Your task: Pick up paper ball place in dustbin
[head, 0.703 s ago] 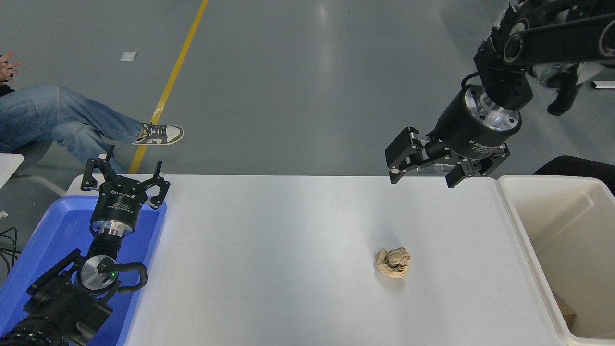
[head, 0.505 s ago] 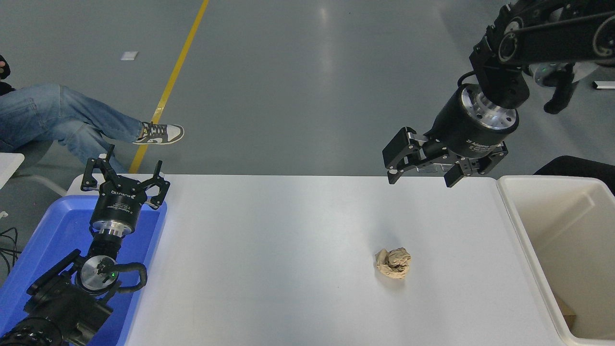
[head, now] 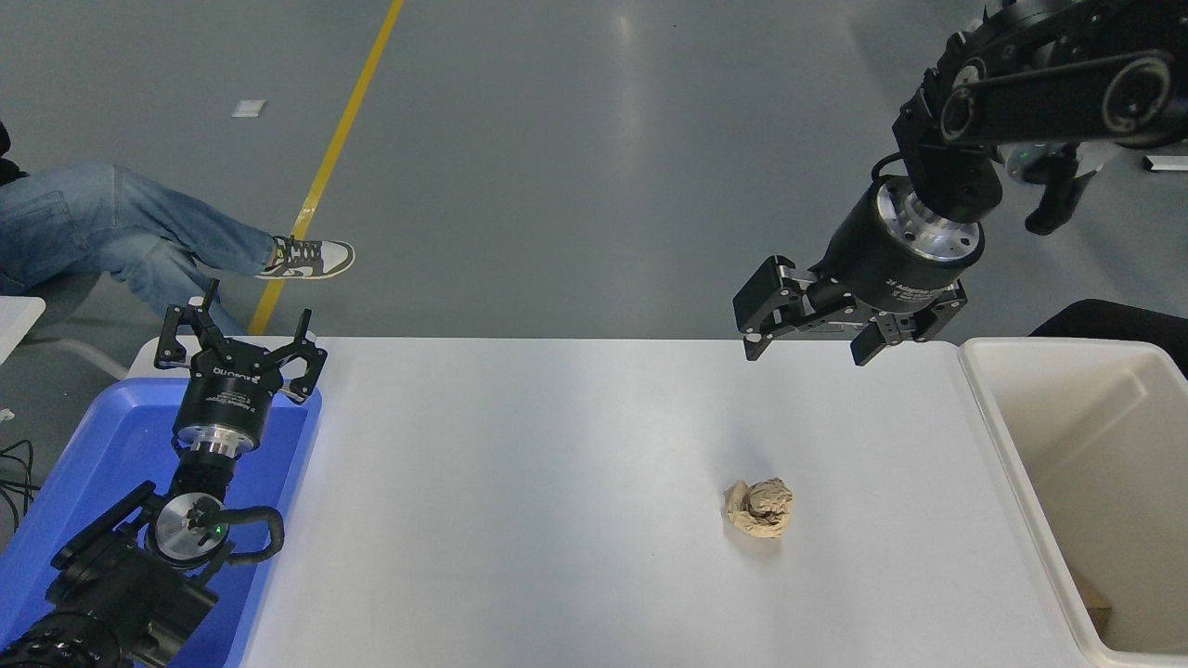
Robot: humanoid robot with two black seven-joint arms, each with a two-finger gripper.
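paper ball (head: 759, 507) is lying on white table (head: 520, 501), lower centre-right | dustbin (head: 1012, 464) at right edge, brown scrap seen inside | right gripper (head: 806, 348) is being held open above | left gripper (head: 239, 345) open over blue tray (head: 83, 464), lower left

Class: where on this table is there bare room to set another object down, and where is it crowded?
Bare white table spans from the blue tray to the paper ball. A narrower strip lies between ball and dustbin. The left edge is crowded: the left tool is parked there.

The dustbin (head: 1021, 445) and the seated person's legs (head: 111, 223) are cut off by the picture's edges.
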